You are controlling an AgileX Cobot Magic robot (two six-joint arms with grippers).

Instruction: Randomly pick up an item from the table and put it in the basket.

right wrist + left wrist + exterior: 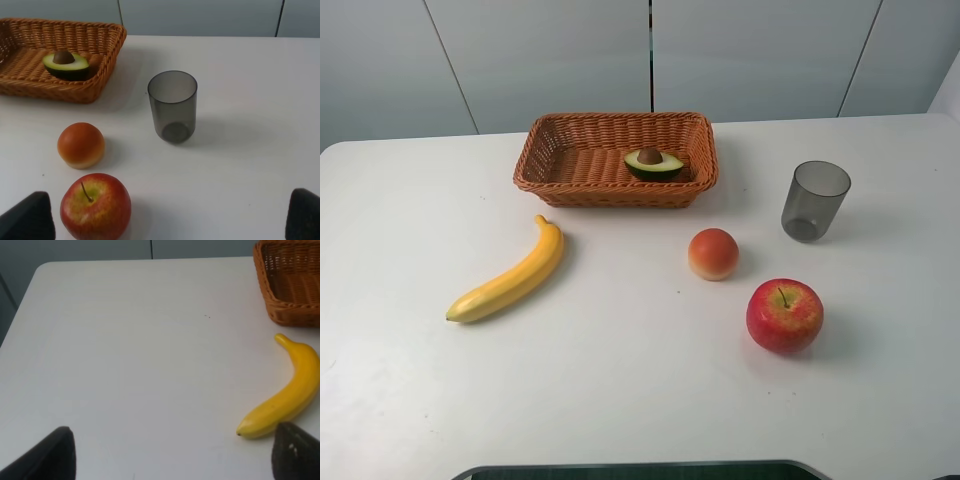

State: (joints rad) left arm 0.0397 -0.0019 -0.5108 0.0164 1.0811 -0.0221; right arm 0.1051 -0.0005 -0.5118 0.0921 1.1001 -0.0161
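The halved avocado [653, 163] lies cut side up inside the orange-brown wicker basket [617, 193], toward its right end, at the back of the white table [620, 390]. The right wrist view shows the same avocado [66, 65] in the basket [50, 90]. Neither arm shows in the high view. In the left wrist view my left gripper [175, 460] is open and empty above bare table, with the basket corner [290, 285] far off. My right gripper [167, 220] is open and empty, well short of the basket.
A yellow banana [510, 275] lies left of centre and shows close to my left gripper's finger [282, 395]. A small orange-red fruit [713, 253], a red apple [784, 315] and a grey translucent cup [814, 200] stand on the right side.
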